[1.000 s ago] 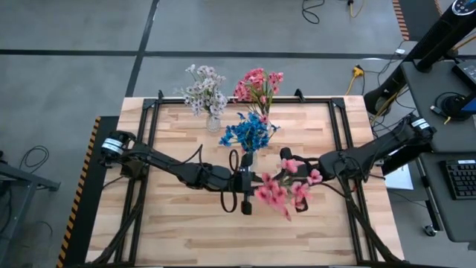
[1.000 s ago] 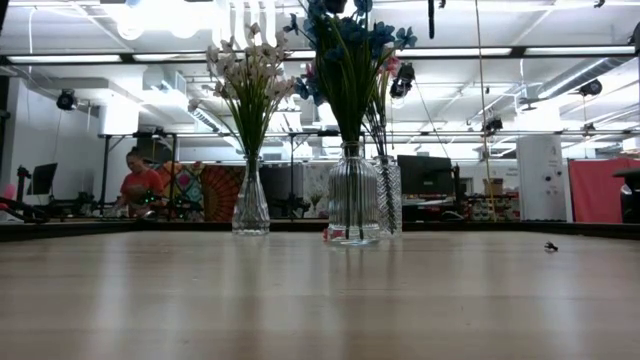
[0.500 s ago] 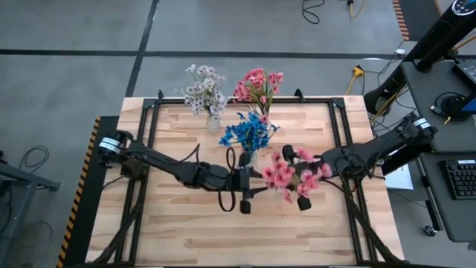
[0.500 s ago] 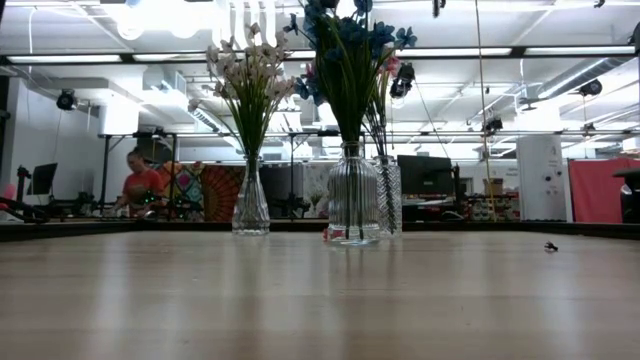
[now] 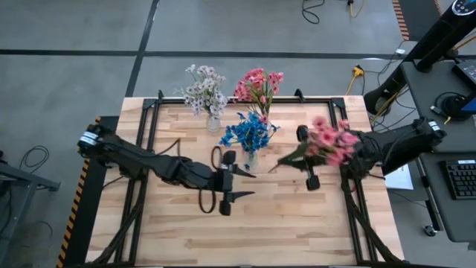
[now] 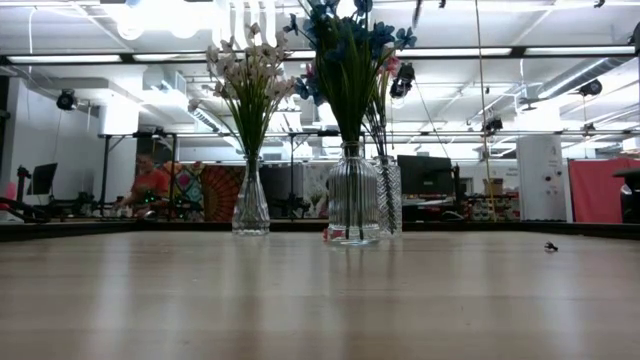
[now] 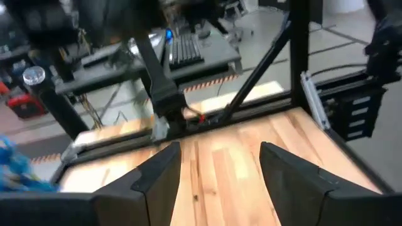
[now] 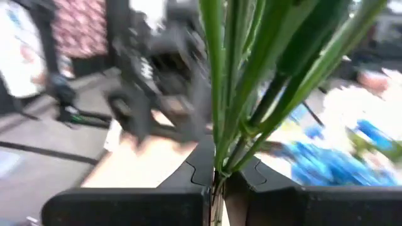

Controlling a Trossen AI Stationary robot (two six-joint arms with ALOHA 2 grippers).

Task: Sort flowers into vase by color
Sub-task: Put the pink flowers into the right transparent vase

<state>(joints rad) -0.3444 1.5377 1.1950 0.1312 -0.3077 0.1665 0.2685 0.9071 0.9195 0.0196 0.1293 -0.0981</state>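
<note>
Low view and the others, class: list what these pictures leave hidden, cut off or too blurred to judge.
- Low view: neither arm nor the pink spray shows; both are above the picture's top edge.
- Low view: the pink-flower vase is partly hidden behind the blue-flower vase.
- Right wrist view: the pink spray shows only stems; its blossoms are cut off at the top.
- Left wrist view: the blue flowers at the edge are blurred.

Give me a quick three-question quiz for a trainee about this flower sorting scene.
1. True or false: the right gripper holds a pink spray.
2. Which vase stands nearest the left gripper: A white, B blue, C pink?
3. Fill in: the left gripper's fingers are ____.

Key: 1 true; 2 B; 3 open.
</note>
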